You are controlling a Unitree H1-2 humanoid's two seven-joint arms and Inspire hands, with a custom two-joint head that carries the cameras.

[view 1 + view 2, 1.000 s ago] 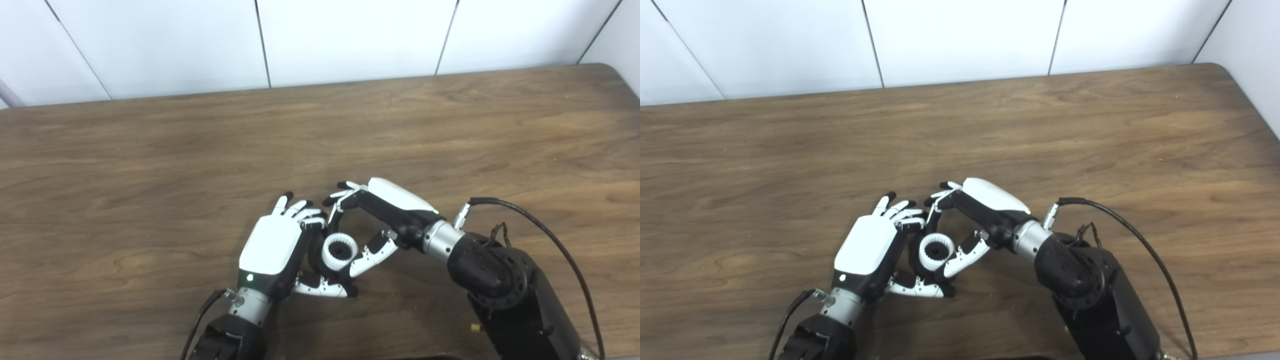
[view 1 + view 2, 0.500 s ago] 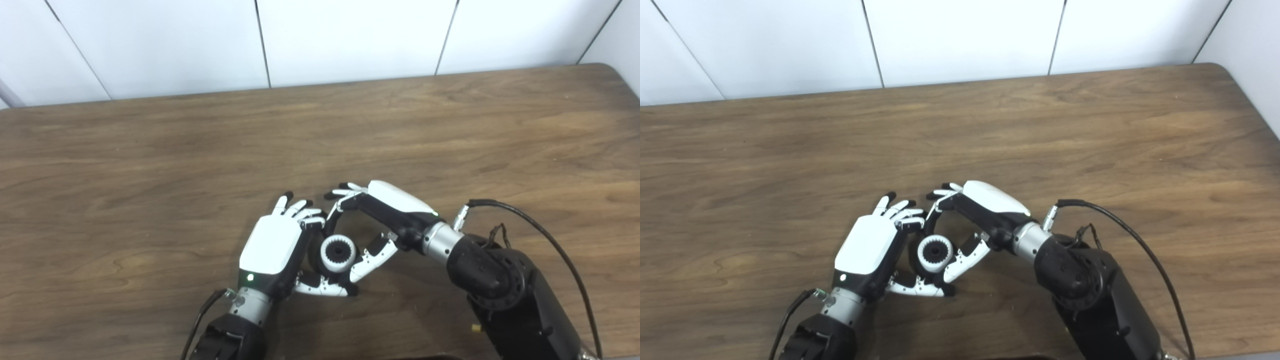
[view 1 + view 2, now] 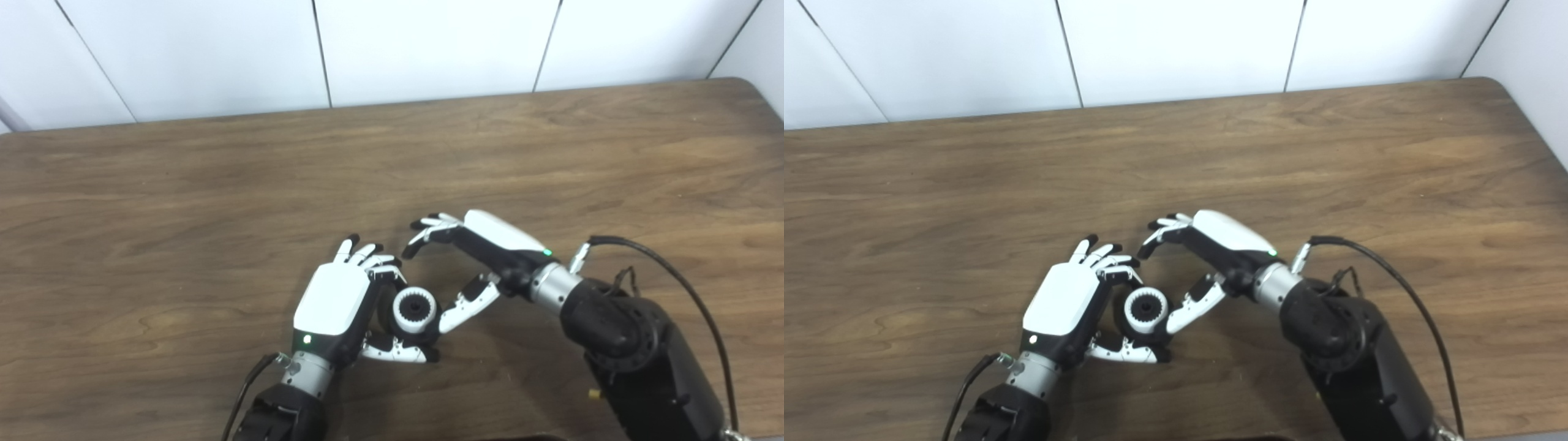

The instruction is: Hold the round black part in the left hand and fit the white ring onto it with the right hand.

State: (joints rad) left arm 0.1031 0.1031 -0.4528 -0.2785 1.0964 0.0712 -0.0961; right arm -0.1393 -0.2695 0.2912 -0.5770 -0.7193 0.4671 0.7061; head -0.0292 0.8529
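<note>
Left hand (image 3: 334, 300) cups black part (image 3: 386, 309) (ring (image 3: 414, 308) seated); right hand (image 3: 484, 257) spread.

Wooden table (image 3: 184, 202) is filling most of both views, dark brown grain running left to right, rounded far-right corner (image 3: 1497, 82) showing. White wall (image 3: 429, 43) is standing behind the far edge, split by thin dark vertical seams (image 3: 323, 55) that are leaning slightly in the picture. A grey strip (image 3: 12, 116) is showing at far left against the wall, possibly a pipe or rail, too cropped to tell.
</note>
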